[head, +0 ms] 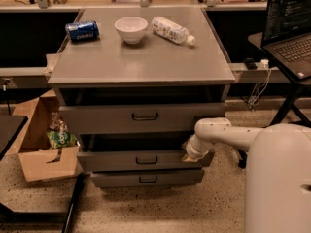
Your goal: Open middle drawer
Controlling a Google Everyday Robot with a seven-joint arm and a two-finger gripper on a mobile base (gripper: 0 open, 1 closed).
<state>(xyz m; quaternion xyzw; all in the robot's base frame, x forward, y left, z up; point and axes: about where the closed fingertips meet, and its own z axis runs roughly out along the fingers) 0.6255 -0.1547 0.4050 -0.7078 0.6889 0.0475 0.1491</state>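
The grey cabinet (141, 64) has three drawers. The middle drawer (112, 161) has a medium-height front with a small dark bar handle (146, 160) at its centre. It stands a little out from the cabinet, with a dark gap above it. My gripper (190, 155) is at the right end of this drawer's front, at its top edge, well right of the handle. My white arm (228, 132) reaches in from the right.
The top drawer (143, 118), the tallest, also stands out a little. The slim bottom drawer (148, 178) is below. On the cabinet top lie a blue can (81, 30), a white bowl (130, 29) and a plastic bottle (172, 30). A cardboard box (41, 147) stands at the left and a laptop table (286, 38) at the right.
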